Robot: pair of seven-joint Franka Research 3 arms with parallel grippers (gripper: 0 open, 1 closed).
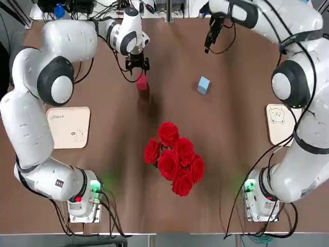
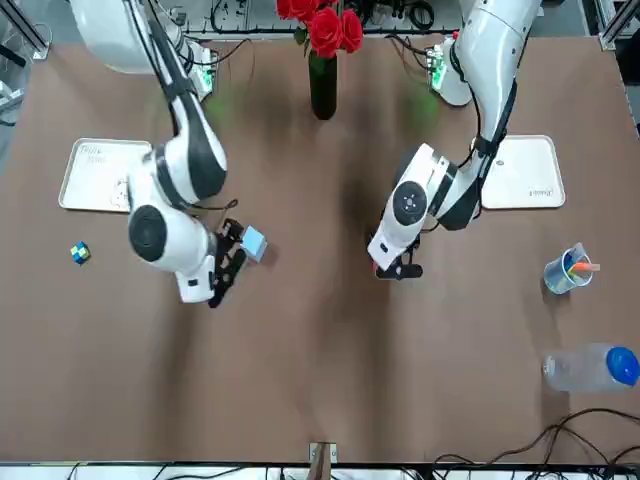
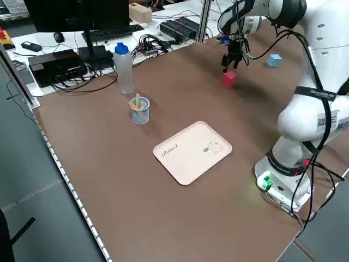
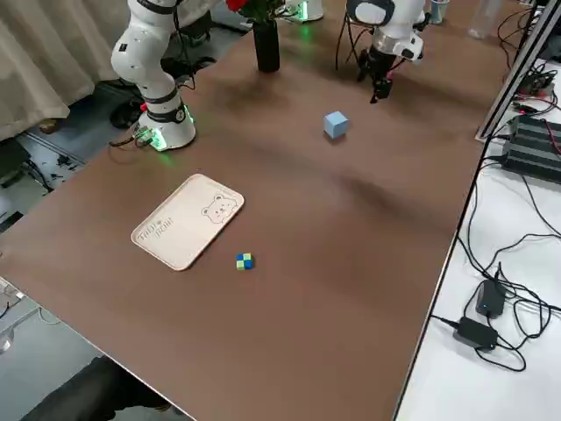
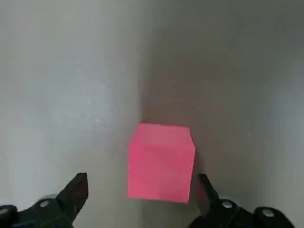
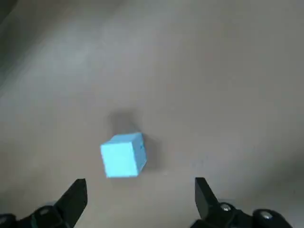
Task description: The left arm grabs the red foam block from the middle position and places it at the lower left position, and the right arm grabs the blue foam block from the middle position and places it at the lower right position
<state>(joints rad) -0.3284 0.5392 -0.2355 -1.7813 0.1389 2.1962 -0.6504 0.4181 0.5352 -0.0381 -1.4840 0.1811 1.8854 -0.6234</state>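
So going by the vase of roses as the landmark: it's standing on the brown table, between the two arm bases and a bit out from them. The red foam block sits on the table beyond the roses, off to their left as the robot sees it. The blue foam block is beyond the roses too, but a little to their right. The blocks are well apart from each other.

The left gripper hangs over the table on the far side of the roses, right by the red block. Its fingers are spread wide, nothing in them, and in its wrist view the red block shows up big, just beyond the fingertips.

The right gripper is also out past the roses, farther out and more to the right, near the blue block. That one's wide and empty too. The blue block looks smaller in its wrist view, with space between it and the fingers.

Other stuff around: a pale tray with a rabbit on it lies to the left of the roses, and one with a bear lies to their right, with a little multicolored cube near that bear tray. Way out past the roses on the left there's a cup with pens or something in it and a clear bottle with a blue lid.
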